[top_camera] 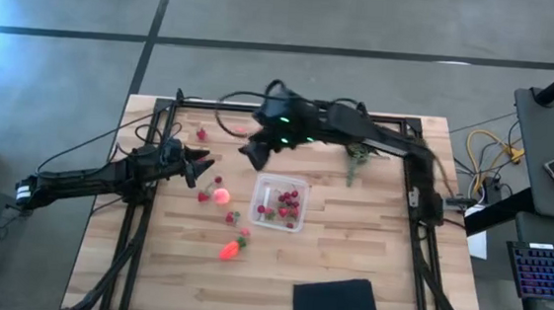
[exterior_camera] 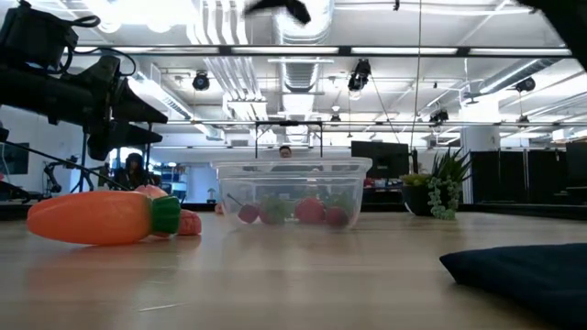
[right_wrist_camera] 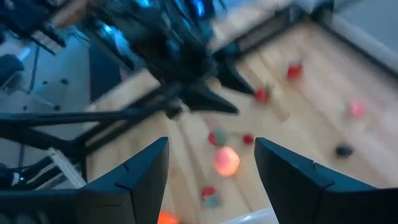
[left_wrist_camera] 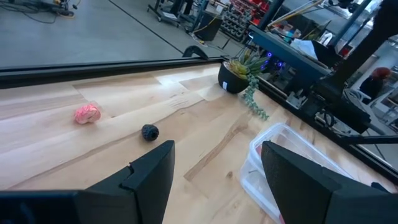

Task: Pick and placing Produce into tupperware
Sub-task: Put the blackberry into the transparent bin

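Hovering wide and empty, the right hand (top_camera: 253, 155) hangs just beyond the tupperware (top_camera: 280, 203) of berries (top_camera: 289, 205); the left hand (top_camera: 200, 164), also wide, waits at the counter's (top_camera: 368, 251) left

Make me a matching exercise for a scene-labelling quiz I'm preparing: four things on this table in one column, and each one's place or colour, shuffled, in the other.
Things:
1. tupperware
2. carrot-like piece
3. black cloth
4. potted plant

Descriptions:
A. orange with a green top, lying on bare wood
B. folded flat near the table's front edge
C. clear, holding several red berries
D. spiky green, near the right arm

Pairs: 1-C, 2-A, 3-B, 4-D
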`<action>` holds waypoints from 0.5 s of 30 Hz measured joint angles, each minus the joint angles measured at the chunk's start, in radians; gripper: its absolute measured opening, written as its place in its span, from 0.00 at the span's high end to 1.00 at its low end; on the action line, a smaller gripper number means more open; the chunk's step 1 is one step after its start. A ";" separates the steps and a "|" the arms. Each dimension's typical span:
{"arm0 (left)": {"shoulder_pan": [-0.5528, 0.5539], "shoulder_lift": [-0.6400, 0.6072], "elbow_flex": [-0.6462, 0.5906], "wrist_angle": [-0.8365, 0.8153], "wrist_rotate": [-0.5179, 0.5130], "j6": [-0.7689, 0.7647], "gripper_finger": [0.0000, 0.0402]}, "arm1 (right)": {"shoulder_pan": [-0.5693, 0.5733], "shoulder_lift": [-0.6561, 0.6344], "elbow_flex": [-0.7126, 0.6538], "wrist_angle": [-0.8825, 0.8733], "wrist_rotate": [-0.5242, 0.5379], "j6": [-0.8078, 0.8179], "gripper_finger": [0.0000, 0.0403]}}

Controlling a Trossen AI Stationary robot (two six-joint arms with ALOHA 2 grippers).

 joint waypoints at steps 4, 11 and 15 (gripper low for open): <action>0.000 0.001 0.000 0.000 0.000 0.000 0.44 | 0.147 -0.124 0.000 -0.030 0.328 0.032 0.43; 0.000 0.001 0.000 0.000 0.000 0.000 0.44 | 0.445 -0.233 -0.001 -0.137 0.707 0.428 0.43; 0.000 -0.001 0.000 0.010 0.000 0.000 0.44 | 0.588 -0.157 -0.007 -0.088 0.777 0.469 0.43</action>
